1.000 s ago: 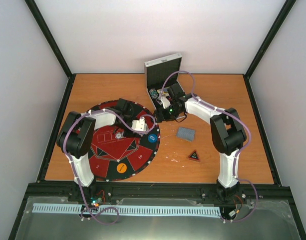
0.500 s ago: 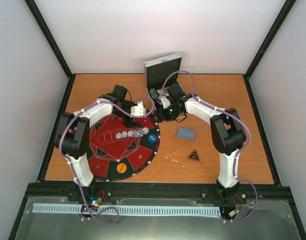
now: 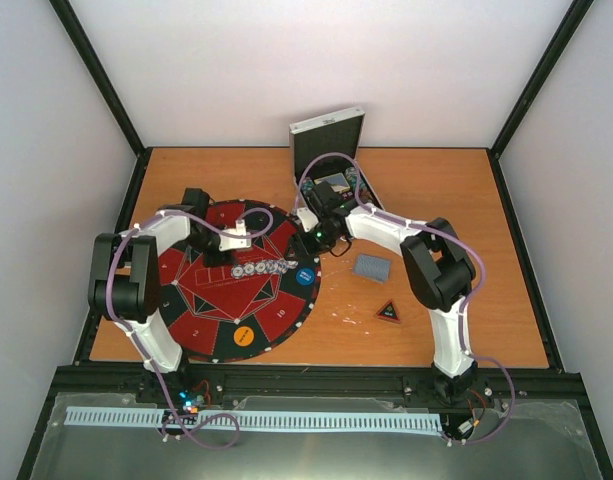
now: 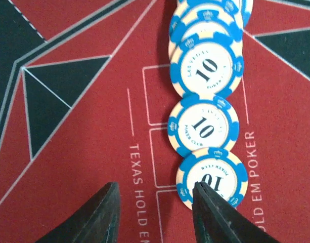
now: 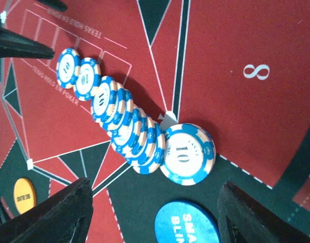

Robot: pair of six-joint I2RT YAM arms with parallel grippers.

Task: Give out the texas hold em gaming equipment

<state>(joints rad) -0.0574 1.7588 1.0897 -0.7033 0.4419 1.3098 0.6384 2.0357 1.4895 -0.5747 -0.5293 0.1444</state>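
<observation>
1. Surface [image 3: 466, 180] of orange-brown wood, black-railed, set between plain white walls. A round red-and-black mat [image 3: 211, 300] lies toward its left edge, and an open silver case [image 3: 326, 135] stands at the middle of the far edge.
2. Poker chips [image 5: 103, 98], blue and cream and marked 10, lie in an overlapping row across the mat's middle. A blue disc [image 5: 187, 225] sits just beside the row's right end, and a yellow disc [image 3: 243, 335] lies near the mat's near rim.
3. Playing cards [image 3: 372, 267] and a triangle marker [image 3: 388, 312] lie apart on bare wood, between the mat and the right edge.
4. Left pincer [image 4: 157, 215] hangs over the row's left end, partly spread and empty. One finger covers part of the end chip; contact cannot be told.
5. Right pincer [image 5: 155, 223] is spread wide and empty, above the blue disc.
6. The case's contents are too small to make out, and the blue disc's lettering is cut off.
</observation>
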